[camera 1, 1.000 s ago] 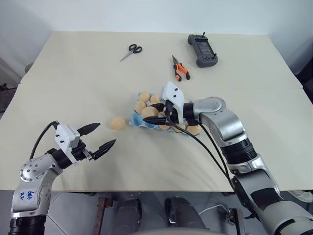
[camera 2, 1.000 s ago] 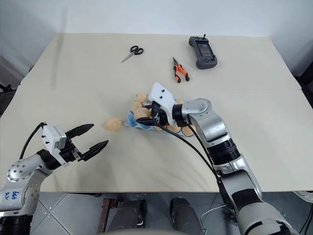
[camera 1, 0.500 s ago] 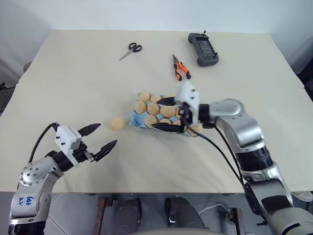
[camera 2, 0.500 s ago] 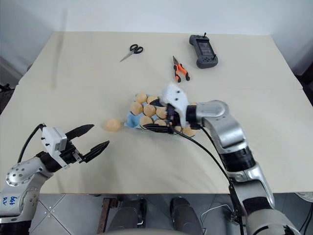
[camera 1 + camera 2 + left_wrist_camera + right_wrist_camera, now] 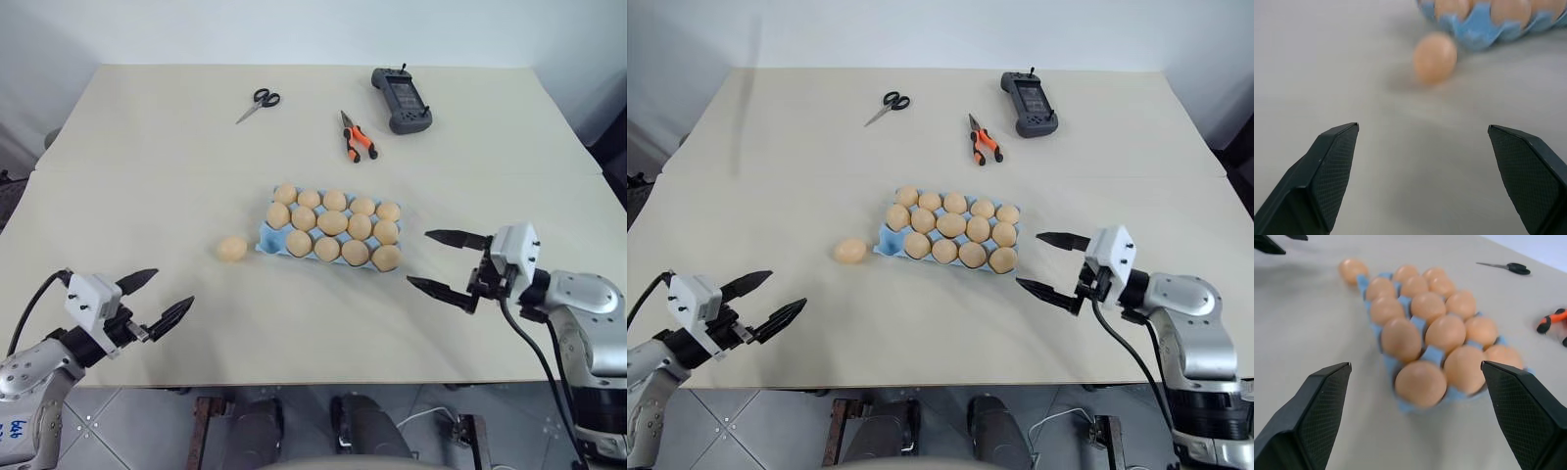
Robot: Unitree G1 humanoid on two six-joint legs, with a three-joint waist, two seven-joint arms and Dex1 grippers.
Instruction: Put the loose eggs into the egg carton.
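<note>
We are looking down over a wide beige table point(image 5: 147, 176) on which the light blue moulded egg carton point(image 5: 266, 238) is sitting near the middle, every cup but the one at its near left corner filled with a tan-orange egg. We are holding our right gripper point(image 5: 446, 262) off to the carton's right and our left gripper point(image 5: 155, 299) near the table's near left edge, each with its black fingers spread wide apart and carrying nothing. One loose tan-orange oval egg point(image 5: 232, 248) is lying on the table just beside the carton's left end, while a dark grey handheld controller point(image 5: 400, 99), orange-handled pliers point(image 5: 357, 138) and small black-handled scissors point(image 5: 258, 102) are resting well apart from it toward the far side.

Bright, even light (wrist views blurred).
</note>
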